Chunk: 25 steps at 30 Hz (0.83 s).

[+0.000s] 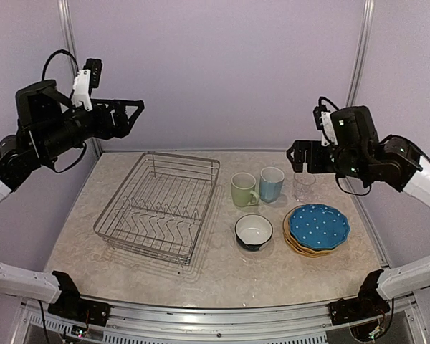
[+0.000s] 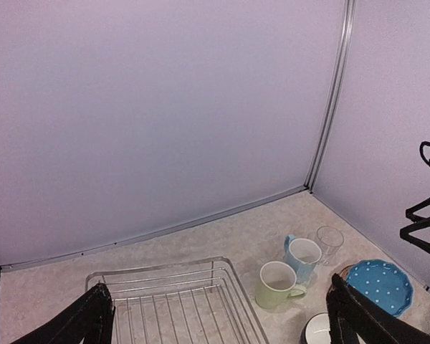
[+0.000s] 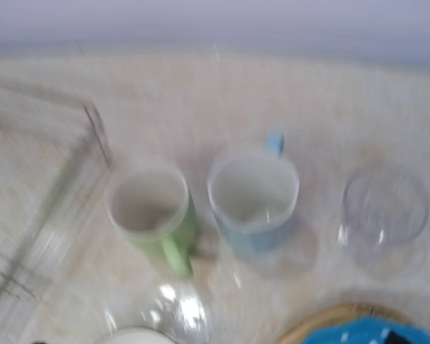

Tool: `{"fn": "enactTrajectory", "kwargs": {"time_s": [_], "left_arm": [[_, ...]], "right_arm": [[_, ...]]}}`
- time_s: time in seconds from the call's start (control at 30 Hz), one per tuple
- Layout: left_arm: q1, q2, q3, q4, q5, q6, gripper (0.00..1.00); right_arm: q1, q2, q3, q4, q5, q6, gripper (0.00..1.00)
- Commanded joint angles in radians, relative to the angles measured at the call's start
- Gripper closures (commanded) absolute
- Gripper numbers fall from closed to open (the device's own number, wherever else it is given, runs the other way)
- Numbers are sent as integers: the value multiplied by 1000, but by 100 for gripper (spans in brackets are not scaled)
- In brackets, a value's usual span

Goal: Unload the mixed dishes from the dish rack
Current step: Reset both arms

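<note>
Over table (image 1: pixel 272 279) far-left corner, top view: left gripper (image 1: pixel 132 115) spread, empty; right gripper (image 1: pixel 298 156), far-right, looks released too. Dish rack (image 1: pixel 158 204) left of centre, bare, long axis near-to-far, nearer left arm. Left wrist view: green mug (image 2: pixel 278 284), blue mug (image 2: pixel 302 256), glass (image 2: pixel 330 240), plates (image 2: pixel 378 285) right of rack. Right wrist view: blurry, mugs + glass below.

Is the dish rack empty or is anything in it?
Empty: the dish rack shows only bare wires and prongs; green mug, blue mug, bowl, glass and plates sit on the table beside it.
</note>
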Motion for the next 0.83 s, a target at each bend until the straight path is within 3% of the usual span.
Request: {"fn": "enactTrajectory", "kwargs": {"time_s": [0.0,0.13,0.27,0.8], "left_arm": [[-5,-89,84,-113,68,-49,1],[-5,-168,113,-153,67,-64,1],[-5,-249,108,-147,31,-64,1],[-5,-379,104,-170,-31,-70,1]], "right_arm": [[-4,-174,-44,143,39,-106,0],[-4,-325,-122,303,-16,-196,0],[-4,-404,-144,360,-14,-250,0],[-4,-435,-140,377,3,-283,0]]}}
